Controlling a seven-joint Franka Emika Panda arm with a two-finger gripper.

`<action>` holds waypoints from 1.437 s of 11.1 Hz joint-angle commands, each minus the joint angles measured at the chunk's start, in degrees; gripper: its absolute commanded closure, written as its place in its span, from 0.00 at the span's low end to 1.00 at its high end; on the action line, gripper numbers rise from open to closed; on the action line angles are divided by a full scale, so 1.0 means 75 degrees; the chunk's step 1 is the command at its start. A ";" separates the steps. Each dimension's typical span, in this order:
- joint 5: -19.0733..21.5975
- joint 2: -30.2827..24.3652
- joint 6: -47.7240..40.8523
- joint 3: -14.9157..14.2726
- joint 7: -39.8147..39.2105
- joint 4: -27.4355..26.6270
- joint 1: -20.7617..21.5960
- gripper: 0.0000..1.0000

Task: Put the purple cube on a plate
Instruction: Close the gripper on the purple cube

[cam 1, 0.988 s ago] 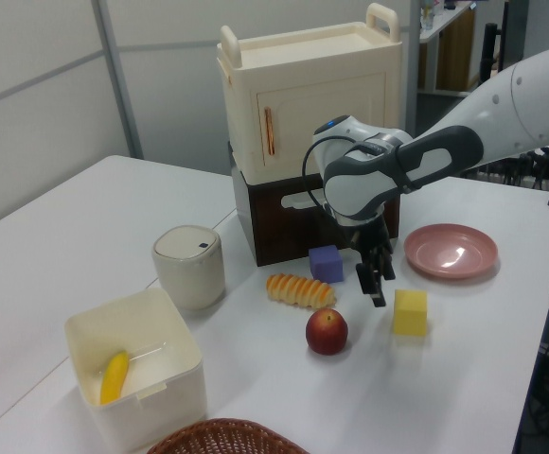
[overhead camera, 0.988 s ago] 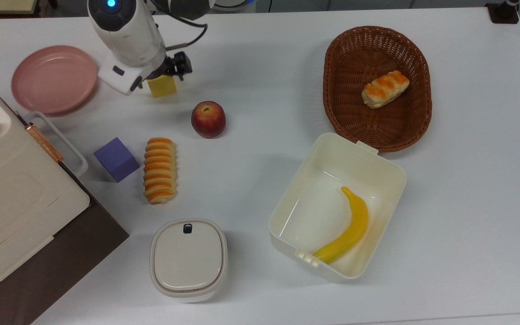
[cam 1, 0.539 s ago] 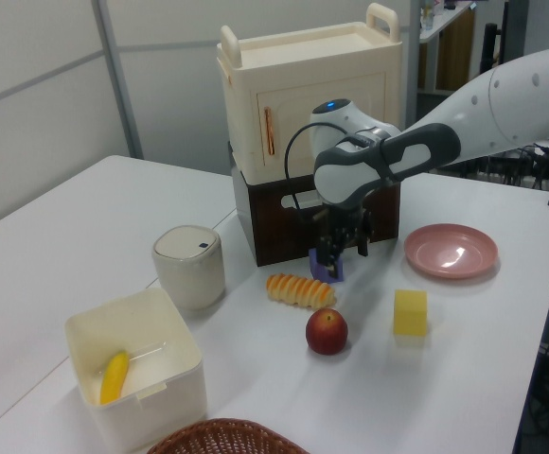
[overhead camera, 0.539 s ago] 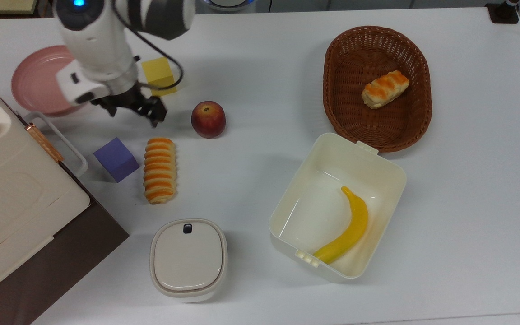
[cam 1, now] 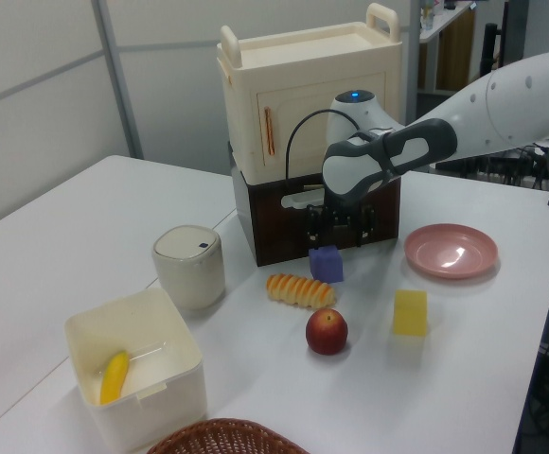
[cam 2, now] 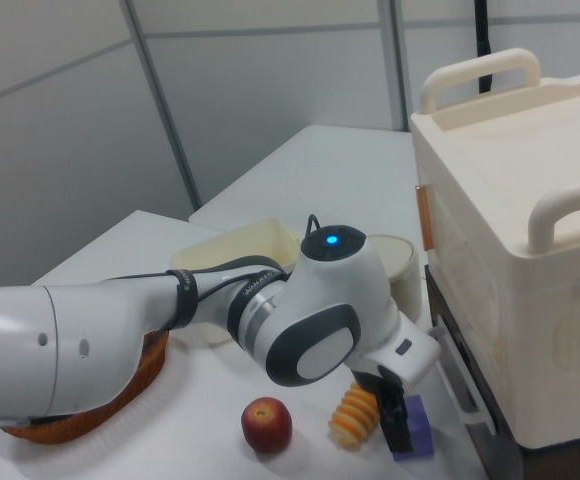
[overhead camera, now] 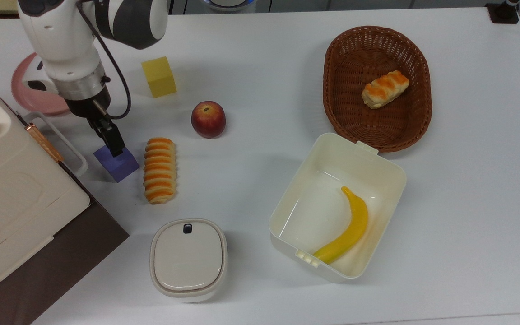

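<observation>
pincer (cam 1: 339, 227) at mid-left of the top view, hanging just over the purple cube (overhead camera: 119, 164); fingers (cam 1: 312, 224) stand apart in the left view, still above the cube and a bit to its right, not touching it. cube sits on the white counter (overhead camera: 260, 81), just beside the striped bread roll (overhead camera: 159, 169) and near the cream cabinet (overhead camera: 11, 198). pink plate (cam 1: 451, 251) at upper left of the top view, partly under the arm, well apart from the cube. yellow cube (overhead camera: 159, 76) near the apple (overhead camera: 208, 119).
</observation>
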 commanded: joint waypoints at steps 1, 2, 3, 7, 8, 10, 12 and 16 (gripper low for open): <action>0.0121 0.0285 0.0372 0.0013 0.0869 0.0047 0.0007 0.00; 0.0121 0.0413 0.0594 0.0036 0.0963 0.0047 0.0030 0.00; 0.0121 0.0438 0.0770 0.0060 0.1069 0.0047 0.0042 0.00; 0.0040 0.0438 0.0807 0.0095 0.1082 0.0082 0.0252 0.00; 0.0016 0.0519 0.0842 0.0095 0.1081 0.0071 0.0323 0.00; -0.0310 0.0684 0.0924 0.0107 0.1058 0.0047 0.0347 0.04; -0.0523 0.0720 0.0913 0.0107 0.1035 0.0036 0.0347 0.35; -0.0547 0.0137 0.0609 0.0083 -0.0973 -0.0418 0.0195 0.54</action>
